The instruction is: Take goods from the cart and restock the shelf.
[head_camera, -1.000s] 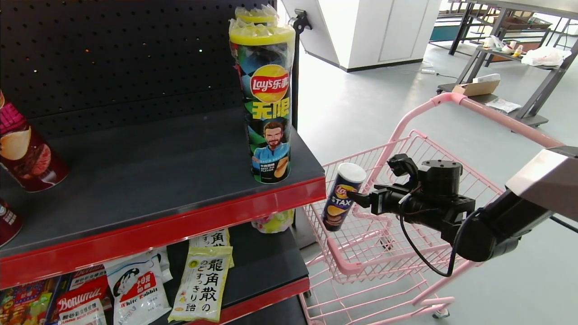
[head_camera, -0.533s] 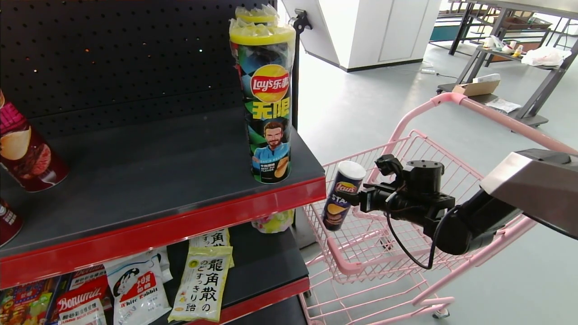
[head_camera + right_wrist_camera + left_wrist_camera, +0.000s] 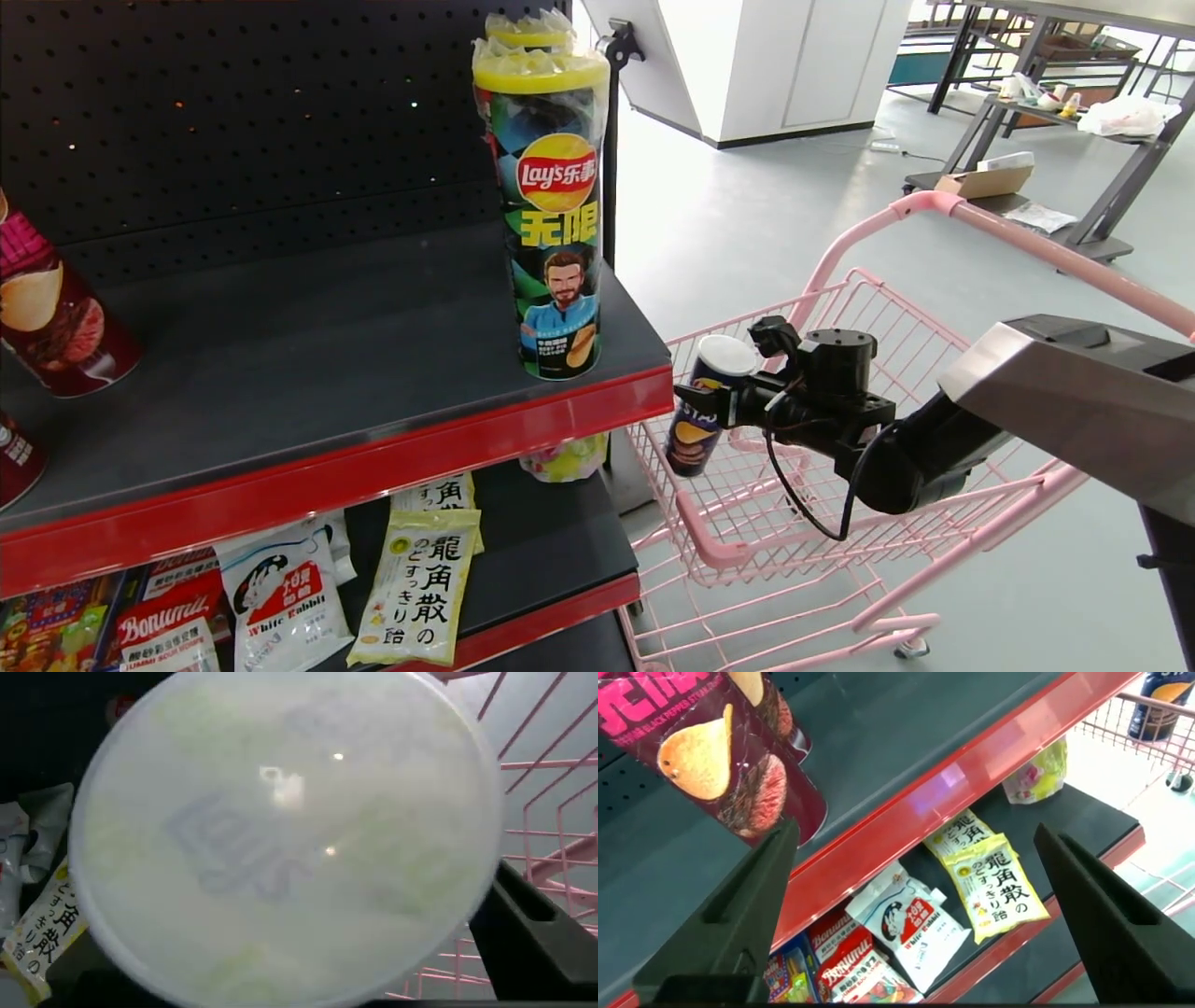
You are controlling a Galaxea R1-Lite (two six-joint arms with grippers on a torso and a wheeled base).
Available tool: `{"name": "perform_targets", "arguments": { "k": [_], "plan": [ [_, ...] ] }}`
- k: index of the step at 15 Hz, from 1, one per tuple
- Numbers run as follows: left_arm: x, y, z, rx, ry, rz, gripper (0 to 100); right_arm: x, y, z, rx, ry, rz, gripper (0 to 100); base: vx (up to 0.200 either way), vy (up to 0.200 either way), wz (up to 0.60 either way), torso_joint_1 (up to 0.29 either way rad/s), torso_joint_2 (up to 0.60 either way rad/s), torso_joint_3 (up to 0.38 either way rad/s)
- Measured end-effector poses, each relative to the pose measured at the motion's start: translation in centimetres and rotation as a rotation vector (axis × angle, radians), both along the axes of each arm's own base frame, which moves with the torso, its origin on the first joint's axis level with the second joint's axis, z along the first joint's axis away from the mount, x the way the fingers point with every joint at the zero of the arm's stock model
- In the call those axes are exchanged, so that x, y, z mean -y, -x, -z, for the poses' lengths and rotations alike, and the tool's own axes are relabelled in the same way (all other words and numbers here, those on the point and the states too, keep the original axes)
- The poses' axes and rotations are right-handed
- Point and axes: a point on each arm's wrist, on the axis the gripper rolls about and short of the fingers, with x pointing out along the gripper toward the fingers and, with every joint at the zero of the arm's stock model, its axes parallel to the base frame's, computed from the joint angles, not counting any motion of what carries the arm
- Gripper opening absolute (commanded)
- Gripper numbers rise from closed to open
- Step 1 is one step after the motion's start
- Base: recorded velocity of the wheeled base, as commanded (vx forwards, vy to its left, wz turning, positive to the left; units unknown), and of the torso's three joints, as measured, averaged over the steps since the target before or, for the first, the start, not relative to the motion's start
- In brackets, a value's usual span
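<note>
We show the right end effector (image 3: 704,396) starting to close around a dark blue chip can (image 3: 693,442), just under its white lid (image 3: 726,356). The can rests in the cart, slightly tilted with the lid uppermost. It sits just beside the right end of the shelf's red front edge (image 3: 373,459) and in the near corner of the pink cart (image 3: 845,280). In the right wrist view the same lid (image 3: 280,831) faces the camera, with the cart's pink wires behind it.

On the shelf's upper board (image 3: 308,364) a tall green chip can (image 3: 556,224) stands upright at the right front corner. A maroon chip can (image 3: 51,313) stands at the far left.

On the lower board we see a yellow packet (image 3: 422,583) lying near the front, with a white bag (image 3: 285,597) just beside it on its left.

The left end effector (image 3: 915,910) is released, its two dark fingers (image 3: 738,915) spread wide. It hovers before the shelf's red edge, with the maroon can (image 3: 729,747) on the board above it and the yellow packet (image 3: 997,889) below.
</note>
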Motion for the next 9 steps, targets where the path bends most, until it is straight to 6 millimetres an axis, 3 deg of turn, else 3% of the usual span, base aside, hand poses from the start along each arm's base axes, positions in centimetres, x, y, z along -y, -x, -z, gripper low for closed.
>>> {"name": "perform_targets", "arguments": {
  "k": [5,9],
  "plan": [
    [0.0,0.1,-0.2,0.007,0.002,-0.005,100,-0.1,-0.1,0.0,0.049,-0.005,0.035,0,0.000,0.000,0.00,0.000,0.00,0.000],
    [0.0,0.1,-0.3,0.008,0.005,0.003,100,0.9,2.9,-3.9,0.095,0.005,0.043,0,0.000,0.000,0.00,0.000,0.00,0.000]
  ]
}}
